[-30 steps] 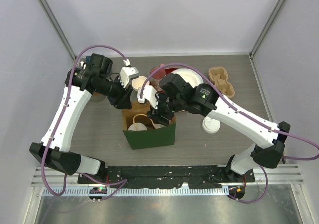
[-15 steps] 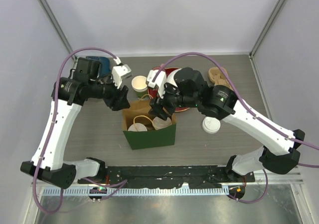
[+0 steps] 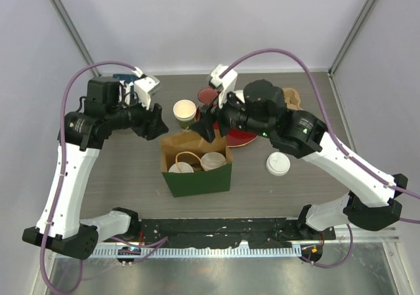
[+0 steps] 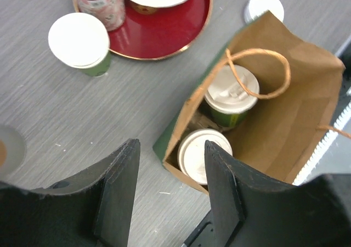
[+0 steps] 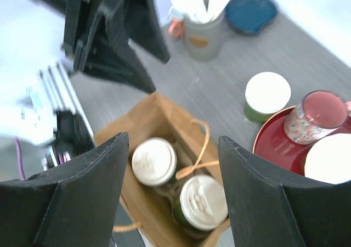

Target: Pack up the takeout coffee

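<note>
A green paper bag [image 3: 197, 180] stands open mid-table with two lidded takeout coffee cups inside [image 3: 180, 167] [image 3: 213, 160]. The left wrist view looks down on both lidded cups [image 4: 231, 93] [image 4: 204, 155] in the bag [image 4: 296, 110], and the right wrist view shows them too [image 5: 154, 161] [image 5: 203, 200]. A third green cup [image 3: 184, 111] [image 4: 78, 41] [image 5: 267, 93] stands on the table behind the bag. A loose white lid [image 3: 277, 164] [image 4: 264, 6] lies right of the bag. My left gripper [image 3: 156, 121] [image 4: 171, 148] hovers open off the bag's back-left. My right gripper [image 3: 203, 121] [image 5: 173, 148] hangs open above the bag's back rim, empty.
A red tray [image 3: 243, 137] [image 4: 164, 33] behind the bag carries a pink mug [image 3: 208, 97] [image 5: 323, 112] and a white dish [image 5: 329, 159]. A cardboard cup carrier [image 3: 293, 98] sits at the back right. A holder of stirrers [image 5: 204, 30] and a blue object [image 5: 252, 8] stand back left.
Both grippers have risen and drawn back from the bag's mouth. Both pairs of jaws stand wider than before.
</note>
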`<state>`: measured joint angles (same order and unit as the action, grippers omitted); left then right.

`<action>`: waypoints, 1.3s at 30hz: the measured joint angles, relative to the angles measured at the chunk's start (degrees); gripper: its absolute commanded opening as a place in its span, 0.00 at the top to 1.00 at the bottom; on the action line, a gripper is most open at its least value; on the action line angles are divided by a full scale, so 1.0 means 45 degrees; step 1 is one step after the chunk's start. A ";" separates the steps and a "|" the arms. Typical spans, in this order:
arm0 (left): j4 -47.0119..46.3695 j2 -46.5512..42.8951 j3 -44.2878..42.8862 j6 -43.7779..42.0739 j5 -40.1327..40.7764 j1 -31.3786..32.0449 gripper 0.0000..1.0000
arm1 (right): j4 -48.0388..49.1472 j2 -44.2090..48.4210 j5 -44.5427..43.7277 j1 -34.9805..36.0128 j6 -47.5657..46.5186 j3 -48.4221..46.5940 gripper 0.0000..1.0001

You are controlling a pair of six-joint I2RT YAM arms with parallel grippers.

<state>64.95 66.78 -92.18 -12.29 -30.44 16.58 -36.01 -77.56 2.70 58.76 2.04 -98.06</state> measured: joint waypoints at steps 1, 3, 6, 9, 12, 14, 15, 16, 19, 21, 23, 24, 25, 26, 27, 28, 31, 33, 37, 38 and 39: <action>-0.0141 -0.0029 -0.0005 0.0267 0.0092 -0.0165 0.45 | 0.0015 -0.0053 -0.0447 -0.0019 0.0384 -0.0340 0.29; -0.0505 -0.0097 -0.0019 0.0918 0.0272 -0.0597 0.45 | 0.0160 -0.0194 -0.1336 -0.0189 0.1195 -0.1137 0.29; -0.1044 -0.0180 -0.0078 0.1919 0.0622 -0.1171 0.45 | 0.0350 -0.0296 -0.2385 -0.0899 0.2477 -0.2210 0.29; -0.1535 -0.0238 -0.0102 0.2773 0.1200 -0.1549 0.42 | 0.0175 -0.0408 -0.3390 -0.2205 0.3827 -0.3113 0.28; -0.1972 -0.0262 -0.0102 0.3614 0.2220 -0.1889 0.39 | -0.0549 -0.0495 -0.4478 -0.3560 0.5348 -0.3594 0.28; -0.2113 -0.0257 -0.0102 0.3997 0.3045 -0.2118 0.37 | -0.1467 -0.0593 -0.5221 -0.4454 0.6348 -0.3716 0.28; -0.2195 -0.0257 -0.0073 0.4148 0.3434 -0.2215 0.37 | -0.2011 -0.0656 -0.5547 -0.4925 0.6810 -0.3740 0.28; -0.2254 -0.0262 -0.0029 0.4318 0.3857 -0.2327 0.37 | -0.2608 -0.0733 -0.5799 -0.5411 0.7232 -0.3745 0.28; -0.2336 -0.0257 0.0262 0.4571 0.4843 -0.2569 0.36 | -0.3954 -0.0962 -0.5931 -0.6883 0.8199 -0.3512 0.28; -0.2327 -0.0243 0.0529 0.4687 0.5314 -0.2710 0.36 | -0.4677 -0.1001 -0.5819 -0.8063 0.8641 -0.2914 0.28; -0.2322 -0.0204 0.0709 0.4741 0.5586 -0.2778 0.36 | -0.5304 -0.1093 -0.5780 -0.8986 0.8820 -0.2322 0.28; -0.2331 -0.0199 0.0792 0.4750 0.5668 -0.2788 0.36 | -0.5591 -0.1156 -0.5756 -0.9316 0.8879 -0.2059 0.28; -0.2327 -0.0194 0.0865 0.4760 0.5722 -0.2798 0.36 | -0.5848 -0.1229 -0.5697 -0.9549 0.8888 -0.1831 0.28; -0.2327 -0.0194 0.0928 0.4760 0.5761 -0.2798 0.36 | -0.6023 -0.1282 -0.5634 -0.9690 0.8888 -0.1637 0.28; -0.2331 -0.0194 0.0976 0.4765 0.5770 -0.2798 0.36 | -0.6149 -0.1326 -0.5532 -0.9748 0.8879 -0.1472 0.28; -0.2331 -0.0194 0.1010 0.4775 0.5795 -0.2798 0.36 | -0.6261 -0.1341 -0.5464 -0.9797 0.8874 -0.1336 0.28; -0.2331 -0.0194 0.1098 0.4770 0.5809 -0.2798 0.36 | -0.6499 -0.1350 -0.5299 -0.9865 0.8864 -0.1151 0.28; -0.2341 -0.0194 0.1141 0.4765 0.5799 -0.2798 0.36 | -0.6552 -0.1345 -0.5187 -0.9879 0.8859 -0.1137 0.28; -0.2390 -0.0185 0.1248 0.4765 0.5790 -0.2798 0.36 | -0.6489 -0.1350 -0.4935 -0.9899 0.8655 -0.1132 0.28; -0.2399 -0.0175 0.1282 0.4765 0.5775 -0.2798 0.36 | -0.6436 -0.1345 -0.4843 -0.9894 0.8563 -0.1132 0.28; -0.2409 -0.0160 0.1316 0.4770 0.5756 -0.2798 0.36 | -0.6334 -0.1345 -0.4707 -0.9899 0.8451 -0.1132 0.28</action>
<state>54.11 66.06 -86.26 9.17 -4.54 3.99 -64.51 -83.61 -18.48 14.22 40.07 -103.15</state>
